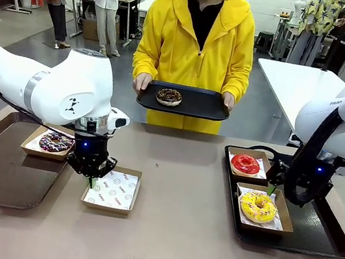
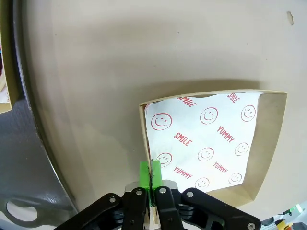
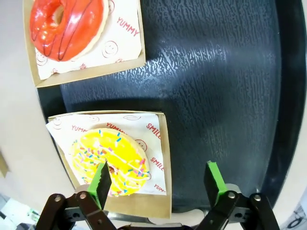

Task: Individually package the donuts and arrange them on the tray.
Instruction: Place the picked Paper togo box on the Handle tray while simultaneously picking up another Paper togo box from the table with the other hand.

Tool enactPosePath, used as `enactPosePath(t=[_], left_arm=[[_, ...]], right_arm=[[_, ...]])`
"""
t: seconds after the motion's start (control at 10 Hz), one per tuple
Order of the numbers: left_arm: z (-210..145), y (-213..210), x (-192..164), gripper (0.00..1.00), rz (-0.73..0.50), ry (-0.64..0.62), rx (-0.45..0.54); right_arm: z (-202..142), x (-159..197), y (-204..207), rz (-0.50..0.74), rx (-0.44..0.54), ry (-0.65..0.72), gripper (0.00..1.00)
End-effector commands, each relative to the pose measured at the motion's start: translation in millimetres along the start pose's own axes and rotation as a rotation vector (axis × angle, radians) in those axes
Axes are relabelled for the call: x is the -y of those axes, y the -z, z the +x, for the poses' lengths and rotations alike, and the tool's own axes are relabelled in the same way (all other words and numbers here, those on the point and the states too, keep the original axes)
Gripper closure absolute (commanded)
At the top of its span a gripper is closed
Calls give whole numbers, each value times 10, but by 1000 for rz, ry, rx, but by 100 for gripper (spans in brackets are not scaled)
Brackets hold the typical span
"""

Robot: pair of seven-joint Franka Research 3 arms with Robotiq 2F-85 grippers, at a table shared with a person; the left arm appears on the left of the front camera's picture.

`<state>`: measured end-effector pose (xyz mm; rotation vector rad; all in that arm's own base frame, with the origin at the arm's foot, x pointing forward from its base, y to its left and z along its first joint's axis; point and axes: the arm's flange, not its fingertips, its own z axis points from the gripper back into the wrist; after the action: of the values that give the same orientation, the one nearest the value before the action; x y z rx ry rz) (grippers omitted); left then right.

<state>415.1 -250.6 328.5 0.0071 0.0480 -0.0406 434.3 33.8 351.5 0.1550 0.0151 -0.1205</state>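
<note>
Left tool pinching an empty box's wall; right tool spread wide over the boxed yellow donut.

The left tool (image 2: 150, 178) has its green pads pressed together on the left wall of the empty paper-lined box (image 2: 211, 143). With only that thin cardboard edge gripped, I judge the box could tilt, tear or slip free if dragged, and its loose liner could shift. The right tool (image 3: 158, 179) stands fully spread and holds nothing; in its wrist view one finger hangs over the yellow donut (image 3: 108, 162) at about 6 o'clock, so a careless move could scuff the icing. The red donut (image 3: 67, 24) sits boxed at 11 o'clock on the right tray (image 3: 216, 72). On the bench (image 1: 175, 196), the purple-white donut (image 1: 56, 142) lies boxed at the left tray's edge, and the dark donut (image 1: 169, 96) rides the person's tray (image 1: 196, 107).
</note>
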Motion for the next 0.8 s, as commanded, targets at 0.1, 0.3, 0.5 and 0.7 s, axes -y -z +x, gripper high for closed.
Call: enactPosePath(t=[0.1,0.3,0.5,0.7], left_arm=[[69,-155,14,100,20,-28,-17],[183,-640,-48,100,-19,-42,-20],[364,-1103,-120,100,-65,-70,21],[582,-1513,-125,100,-66,-86,57]], right_arm=[[-145,222,-388,132,-49,-16,0],[-336,819,-1087,408,-34,21,0],[-453,1503,-1548,628,-25,72,0],[-533,2100,-1755,856,-6,57,0]])
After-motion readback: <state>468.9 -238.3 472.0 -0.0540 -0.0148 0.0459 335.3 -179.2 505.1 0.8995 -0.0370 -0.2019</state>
